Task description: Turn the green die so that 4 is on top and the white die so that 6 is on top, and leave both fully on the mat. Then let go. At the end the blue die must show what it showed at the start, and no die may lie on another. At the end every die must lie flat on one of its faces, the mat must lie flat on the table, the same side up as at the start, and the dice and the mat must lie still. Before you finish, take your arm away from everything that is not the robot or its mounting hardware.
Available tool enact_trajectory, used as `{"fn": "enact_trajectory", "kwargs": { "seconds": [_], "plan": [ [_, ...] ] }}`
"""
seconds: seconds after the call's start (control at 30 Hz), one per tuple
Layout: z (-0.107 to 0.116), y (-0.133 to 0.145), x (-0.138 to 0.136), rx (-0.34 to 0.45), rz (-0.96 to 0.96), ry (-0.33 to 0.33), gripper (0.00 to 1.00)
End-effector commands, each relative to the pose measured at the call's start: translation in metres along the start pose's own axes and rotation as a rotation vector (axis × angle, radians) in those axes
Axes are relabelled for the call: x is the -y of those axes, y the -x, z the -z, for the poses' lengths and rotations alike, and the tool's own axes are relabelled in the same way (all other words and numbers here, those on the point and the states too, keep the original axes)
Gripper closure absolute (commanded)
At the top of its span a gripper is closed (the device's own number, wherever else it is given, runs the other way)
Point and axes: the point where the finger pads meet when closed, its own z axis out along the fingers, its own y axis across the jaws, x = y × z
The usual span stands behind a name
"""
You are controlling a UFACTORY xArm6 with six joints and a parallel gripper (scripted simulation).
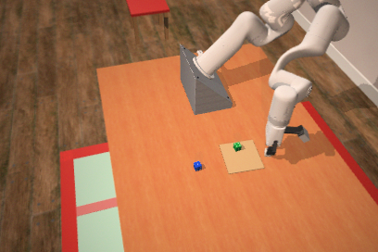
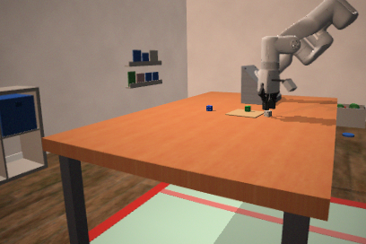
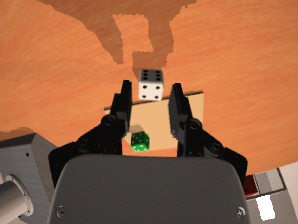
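Observation:
The white die point(image 2: 267, 114) point(image 3: 151, 85) sits on the table just off the mat's edge; its bright upper face shows 4 and a shaded side shows 6. My gripper point(image 1: 271, 152) point(image 2: 269, 107) point(image 3: 151, 92) is partly open, tilted, with nothing held. Its fingertips are over the white die, one to each side in the wrist view. The green die point(image 1: 237, 146) point(image 2: 248, 108) point(image 3: 140, 141) rests on the tan mat point(image 1: 243, 163) point(image 2: 242, 114) point(image 3: 192, 112); its top number is too small to tell. The blue die point(image 1: 197, 166) point(image 2: 209, 108) lies on the table, its top unreadable.
The orange table point(image 1: 167, 209) point(image 2: 179, 140) carries everything. The arm's grey base point(image 1: 208, 95) point(image 2: 249, 83) point(image 3: 30, 160) stands behind the mat. The blue die is off the mat, on the side away from my gripper.

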Motion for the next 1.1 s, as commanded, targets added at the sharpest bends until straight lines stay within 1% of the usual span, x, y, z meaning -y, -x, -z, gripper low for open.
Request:
{"fn": "enact_trajectory", "kwargs": {
  "seconds": [0.0,0.53,0.97,1.07],
  "plan": [
    [0.001,-0.001,-0.001,-0.001,0.001,0.003,0.58],
    [-0.001,-0.001,-0.001,-0.001,0.001,0.003,0.58],
    [-0.020,-0.001,-0.001,-0.001,0.001,0.003,0.58],
    [-0.022,-0.001,-0.001,-0.001,0.001,0.003,0.58]
  ]
}}
